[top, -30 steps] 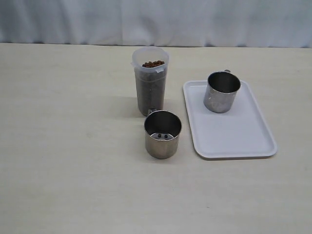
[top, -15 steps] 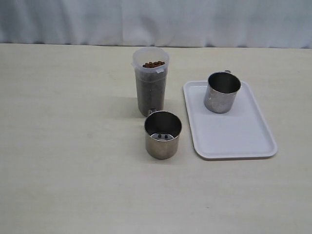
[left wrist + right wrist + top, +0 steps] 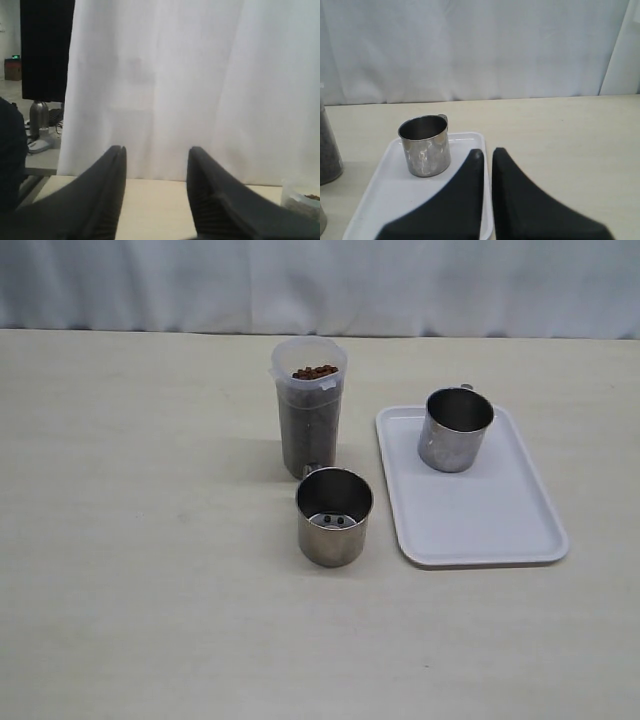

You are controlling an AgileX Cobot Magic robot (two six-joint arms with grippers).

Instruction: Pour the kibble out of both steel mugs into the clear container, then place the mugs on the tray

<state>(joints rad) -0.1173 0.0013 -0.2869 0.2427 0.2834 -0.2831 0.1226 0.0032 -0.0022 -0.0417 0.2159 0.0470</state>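
Note:
The clear container (image 3: 309, 420) stands upright mid-table, filled nearly to the rim with brown kibble (image 3: 314, 371). In front of it stands a steel mug (image 3: 334, 516) on the bare table, with two pellets on its bottom. The other steel mug (image 3: 455, 428) (image 3: 424, 145) stands upright on the far part of the white tray (image 3: 480, 510) (image 3: 390, 195). Neither arm shows in the exterior view. My left gripper (image 3: 156, 152) is open and holds nothing, with the container's rim (image 3: 302, 198) off to one side. My right gripper (image 3: 487, 152) is shut and empty, pointing toward the tray's edge.
A white curtain (image 3: 320, 285) hangs behind the table's far edge. Bare table (image 3: 140, 540) spreads wide to the left of the mugs and in front of the tray. In the left wrist view a dark panel (image 3: 47, 50) and floor clutter lie beyond the table.

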